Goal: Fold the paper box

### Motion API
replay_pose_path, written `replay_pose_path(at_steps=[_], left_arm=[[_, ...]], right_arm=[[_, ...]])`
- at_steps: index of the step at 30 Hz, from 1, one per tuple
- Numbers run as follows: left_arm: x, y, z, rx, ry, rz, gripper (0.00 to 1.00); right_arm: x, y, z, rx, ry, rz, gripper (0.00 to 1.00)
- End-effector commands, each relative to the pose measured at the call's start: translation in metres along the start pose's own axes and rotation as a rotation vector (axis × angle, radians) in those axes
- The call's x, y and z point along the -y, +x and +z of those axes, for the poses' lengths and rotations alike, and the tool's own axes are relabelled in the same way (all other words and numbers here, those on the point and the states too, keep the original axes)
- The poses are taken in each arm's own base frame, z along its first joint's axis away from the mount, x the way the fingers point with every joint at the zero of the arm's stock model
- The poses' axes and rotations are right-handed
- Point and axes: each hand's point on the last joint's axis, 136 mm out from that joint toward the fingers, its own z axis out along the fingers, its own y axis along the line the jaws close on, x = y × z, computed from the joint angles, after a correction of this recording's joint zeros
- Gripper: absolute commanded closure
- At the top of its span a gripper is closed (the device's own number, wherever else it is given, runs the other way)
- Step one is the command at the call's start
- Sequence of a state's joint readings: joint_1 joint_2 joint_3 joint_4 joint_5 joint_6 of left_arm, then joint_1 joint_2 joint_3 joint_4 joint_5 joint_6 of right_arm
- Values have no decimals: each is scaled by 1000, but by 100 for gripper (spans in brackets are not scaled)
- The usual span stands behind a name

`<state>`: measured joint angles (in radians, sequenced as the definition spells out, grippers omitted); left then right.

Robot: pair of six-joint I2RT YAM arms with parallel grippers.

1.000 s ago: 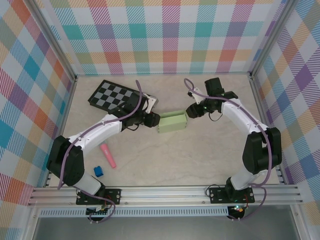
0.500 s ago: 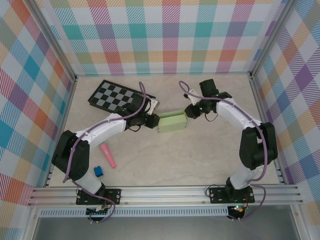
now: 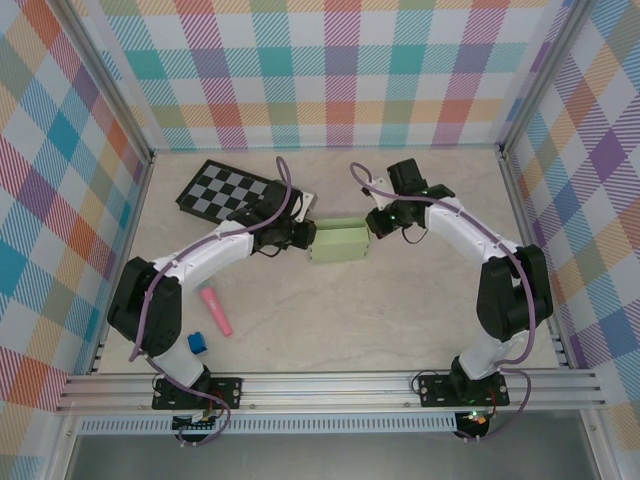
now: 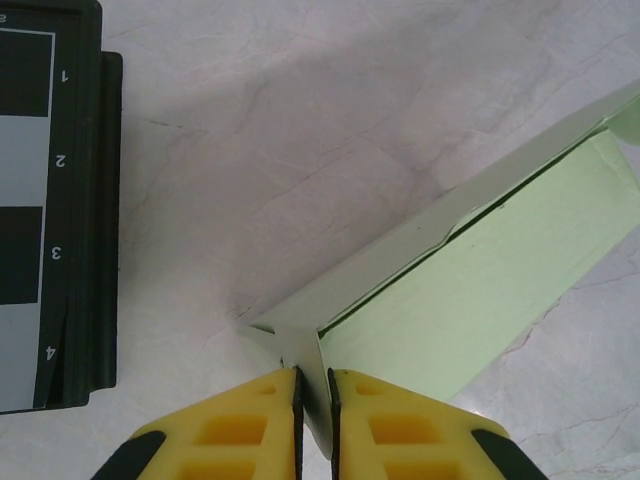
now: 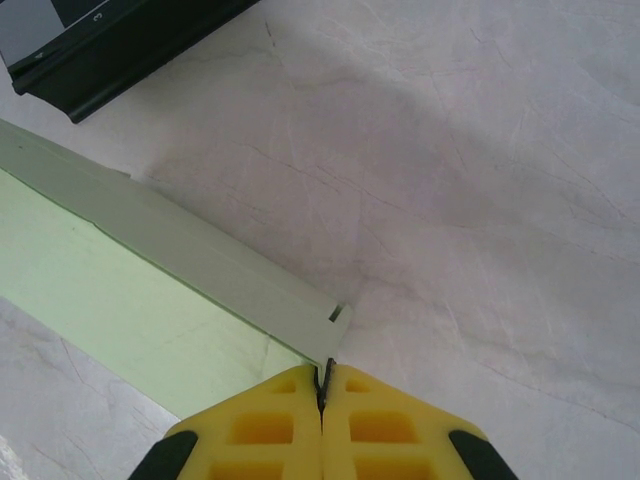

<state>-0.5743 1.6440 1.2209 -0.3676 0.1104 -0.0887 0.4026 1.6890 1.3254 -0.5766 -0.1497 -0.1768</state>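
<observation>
Pinching 1 paper box (image 3: 340, 243) | left jaws, right jaws clamped on it | 1 checkerboard (image 3: 225, 190)

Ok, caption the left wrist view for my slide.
Left gripper pinches a corner flap of the paper box, checkerboard at the left edge.

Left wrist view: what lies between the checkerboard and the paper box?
Nothing lies there. In the left wrist view, the stretch of table between the checkerboard and the paper box is bare.
</observation>
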Motion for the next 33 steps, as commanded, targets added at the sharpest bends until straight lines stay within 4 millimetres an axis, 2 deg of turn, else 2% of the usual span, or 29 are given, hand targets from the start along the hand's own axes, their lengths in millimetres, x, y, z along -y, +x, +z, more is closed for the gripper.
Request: replay_pose_path(at_steps=[1,8,12,19,25,33], left_arm=[[11,-17,1,38,41,-37,84],[13,-23,8,63,54,-115,89],[12,-24,7,68,49,-131,95],[9,-26,3,69,23,-125,100],[12,-19,8,59,6,-126,100],[10,-18,13,65,-19,-137,100]], right_arm=[[-13,-8,-3,1,3,37,96],[-15,-7,-1,-6,101,146,98],[-18,-4,4,-18,128,159,98],[-16,-3,5,-18,169,173,99],[-18,-8,1,31,186,284,99],[-18,-1,9,21,203,394,100]])
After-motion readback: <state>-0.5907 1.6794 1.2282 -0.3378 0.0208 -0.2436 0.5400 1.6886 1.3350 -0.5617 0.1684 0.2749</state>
